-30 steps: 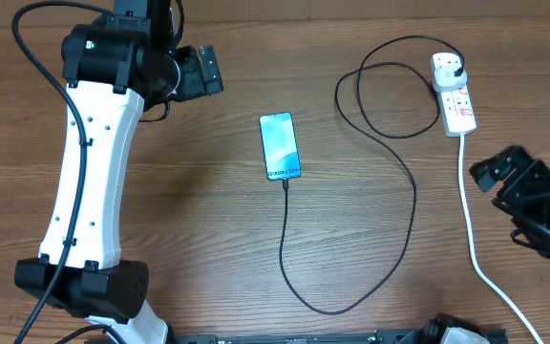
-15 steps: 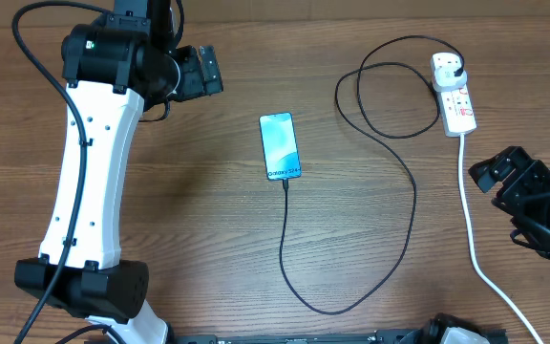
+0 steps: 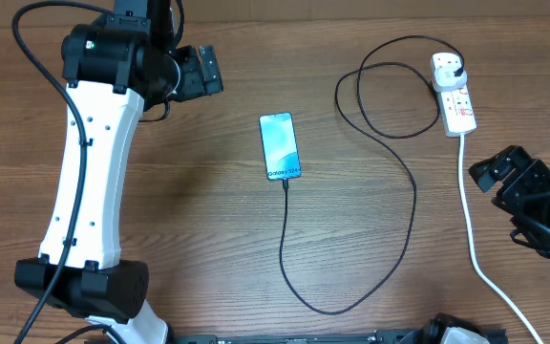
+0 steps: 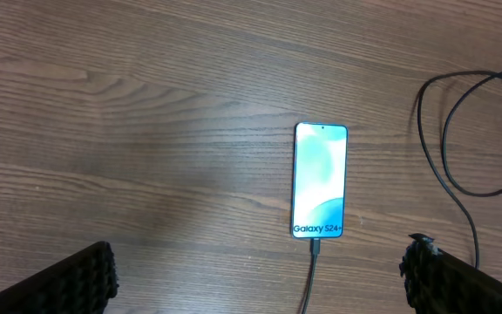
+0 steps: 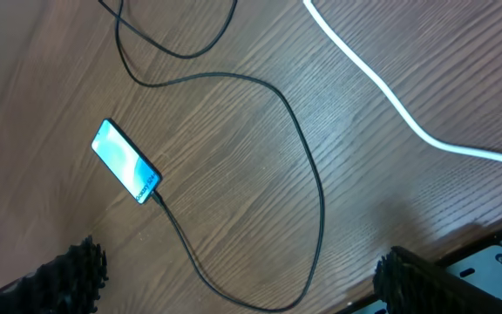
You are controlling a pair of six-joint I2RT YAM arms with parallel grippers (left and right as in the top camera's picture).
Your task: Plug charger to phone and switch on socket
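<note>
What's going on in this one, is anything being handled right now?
Nothing is being handled. Both arms hang clear with jaws open: the left gripper off to the left of the phone, the right gripper beside the white lead of the socket. The charger has its connector in the phone's bottom edge and its white plug in the socket. Whether a red switch is on is too small to tell.

Brown wooden table (image 3: 189,220), visible grain
</note>
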